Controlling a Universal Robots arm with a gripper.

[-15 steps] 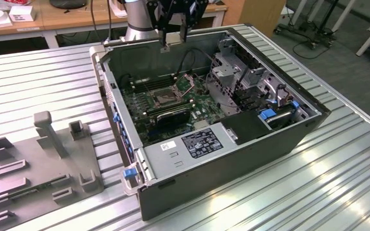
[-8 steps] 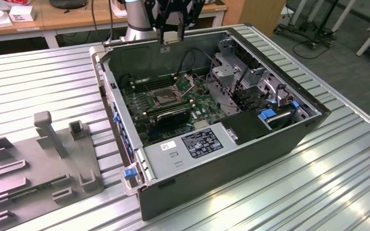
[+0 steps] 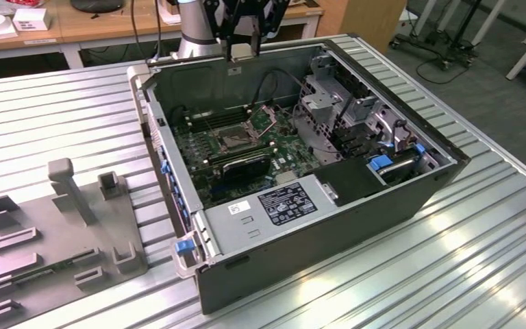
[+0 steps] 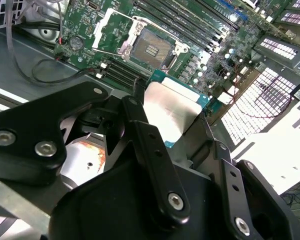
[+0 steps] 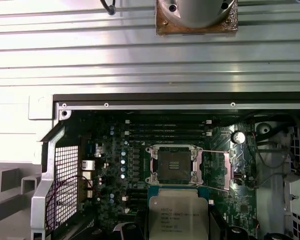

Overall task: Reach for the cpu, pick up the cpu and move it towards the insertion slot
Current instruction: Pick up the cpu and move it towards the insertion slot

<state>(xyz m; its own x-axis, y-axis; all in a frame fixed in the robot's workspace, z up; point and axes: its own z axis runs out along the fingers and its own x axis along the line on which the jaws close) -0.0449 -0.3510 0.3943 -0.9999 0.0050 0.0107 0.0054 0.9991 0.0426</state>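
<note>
One open black computer case (image 3: 355,205) holds one green motherboard (image 5: 115,165) with one square silver-framed socket (image 5: 173,164). One pale silvery square chip (image 4: 170,107) sits between the jaws. One grey plastic fixture (image 3: 53,240) lies well apart.

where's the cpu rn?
In both wrist views the cpu sits between the claw fingers, held above the open case's motherboard, just short of the insertion slot.

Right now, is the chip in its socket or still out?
Out. The cpu is held between the gripper jaws above the board, and the slot beside it lies open and empty.
</note>
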